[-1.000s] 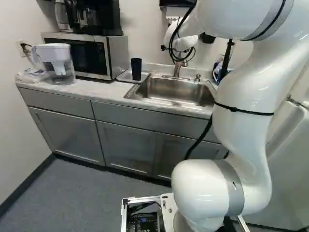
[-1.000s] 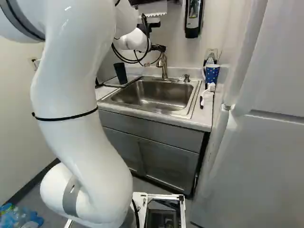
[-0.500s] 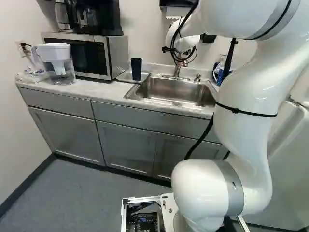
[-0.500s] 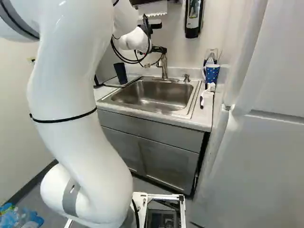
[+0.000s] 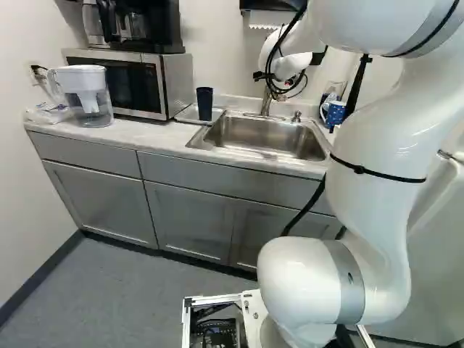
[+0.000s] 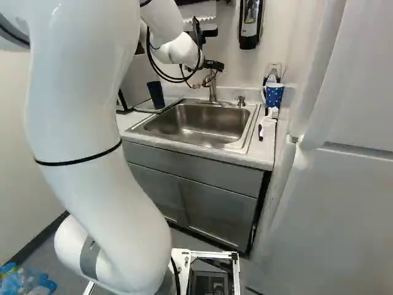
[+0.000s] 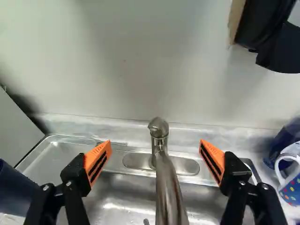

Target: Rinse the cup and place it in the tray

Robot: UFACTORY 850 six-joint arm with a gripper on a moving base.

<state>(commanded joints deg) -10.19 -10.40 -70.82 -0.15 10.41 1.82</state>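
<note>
One dark cup (image 5: 204, 104) stands on the tray (image 5: 186, 114), between the microwave (image 5: 176, 81) and the sink (image 6: 193, 128). The claw (image 6: 206, 80) has its fingers spread wide, gripping nothing, with the faucet (image 7: 165, 173) between them in the wrist view. Across the sink, a dotted mug (image 6: 274, 96) stands near a brush (image 6: 274, 114).
</note>
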